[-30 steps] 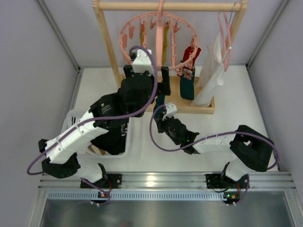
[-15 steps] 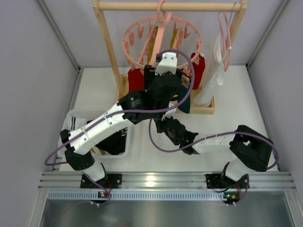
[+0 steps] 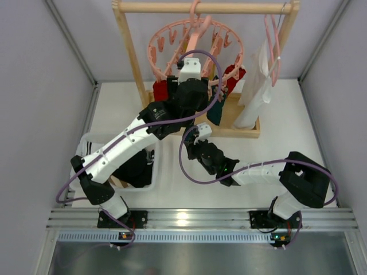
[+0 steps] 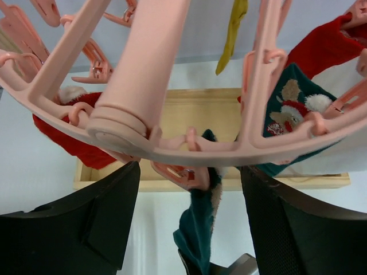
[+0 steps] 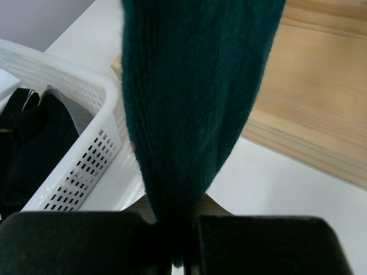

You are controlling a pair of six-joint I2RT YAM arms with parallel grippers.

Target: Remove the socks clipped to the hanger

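The round pink hanger (image 3: 195, 43) hangs from the wooden rail, and the left wrist view looks across at its ring (image 4: 143, 74). Red socks (image 3: 232, 77), a patterned teal one (image 4: 287, 109) and a mustard one (image 4: 232, 34) hang from its clips. My left gripper (image 4: 190, 169) is raised just under the ring. It is open, with its jaws on either side of a pink clip (image 4: 186, 175) that holds a dark teal sock (image 4: 200, 223). My right gripper (image 5: 182, 229) is shut on that sock's lower end (image 5: 195, 103), below the hanger (image 3: 198, 133).
A white basket (image 3: 92, 143) with dark clothes stands at the left, close to my right gripper (image 5: 86, 143). The wooden rack's post (image 3: 129, 51) and base (image 3: 241, 123) frame the hanger. A slim pink hanger with white cloth (image 3: 258, 80) hangs at the right.
My left arm shifted a little at the ring, and its jaws narrowed around the clip. The ring hanger swung and turned. The right gripper kept hold of the teal sock.
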